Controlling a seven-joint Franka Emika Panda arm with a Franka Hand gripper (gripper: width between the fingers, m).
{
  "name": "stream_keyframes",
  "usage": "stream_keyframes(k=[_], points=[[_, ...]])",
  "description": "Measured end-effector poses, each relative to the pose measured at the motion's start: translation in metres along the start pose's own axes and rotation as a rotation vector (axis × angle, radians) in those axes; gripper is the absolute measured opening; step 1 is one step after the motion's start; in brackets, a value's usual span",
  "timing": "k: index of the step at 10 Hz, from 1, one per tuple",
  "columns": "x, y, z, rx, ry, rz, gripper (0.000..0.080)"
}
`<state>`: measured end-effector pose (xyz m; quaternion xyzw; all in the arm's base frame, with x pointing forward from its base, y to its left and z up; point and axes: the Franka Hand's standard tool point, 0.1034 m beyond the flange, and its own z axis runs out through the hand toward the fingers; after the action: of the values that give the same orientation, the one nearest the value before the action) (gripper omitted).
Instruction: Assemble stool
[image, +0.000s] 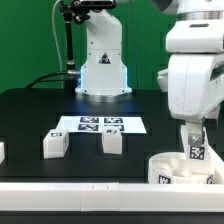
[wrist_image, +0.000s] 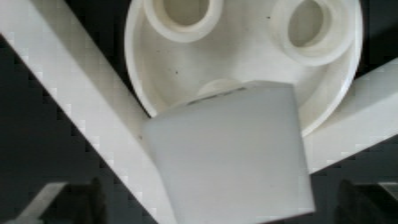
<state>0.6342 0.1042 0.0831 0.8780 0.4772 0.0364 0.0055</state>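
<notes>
The round white seat (image: 180, 170) lies at the front on the exterior view's right, up against the white rail. In the wrist view the seat (wrist_image: 222, 55) shows two oval sockets. One white leg (image: 197, 152) with a marker tag stands upright on it. My gripper (image: 197, 140) hangs over that leg, open. In the wrist view the leg (wrist_image: 231, 150) fills the space between the dark fingers (wrist_image: 43, 206), with a gap on each side of my gripper (wrist_image: 205, 208). Two more legs (image: 55, 143) (image: 112, 141) lie loose on the black table.
The marker board (image: 100, 124) lies behind the two loose legs. A white rail (image: 80, 190) runs along the table's front, and in the wrist view white bars (wrist_image: 71, 80) cross beside the seat. The arm's base (image: 103, 65) stands at the back.
</notes>
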Motion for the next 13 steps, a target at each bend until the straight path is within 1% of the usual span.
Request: stream_keyframes(k=[5, 6, 7, 8, 9, 13], points=[[-0.005, -0.004, 0.013, 0.016, -0.013, 0.014, 0.0649], [-0.005, -0.004, 0.013, 0.016, -0.014, 0.014, 0.0548], [-0.005, -0.004, 0.013, 0.016, -0.014, 0.014, 0.0548], [-0.005, -0.004, 0.013, 0.016, -0.014, 0.015, 0.0348], [-0.005, -0.004, 0.013, 0.016, -0.014, 0.015, 0.0337], [-0.006, -0.003, 0.013, 0.017, -0.013, 0.065, 0.0337]])
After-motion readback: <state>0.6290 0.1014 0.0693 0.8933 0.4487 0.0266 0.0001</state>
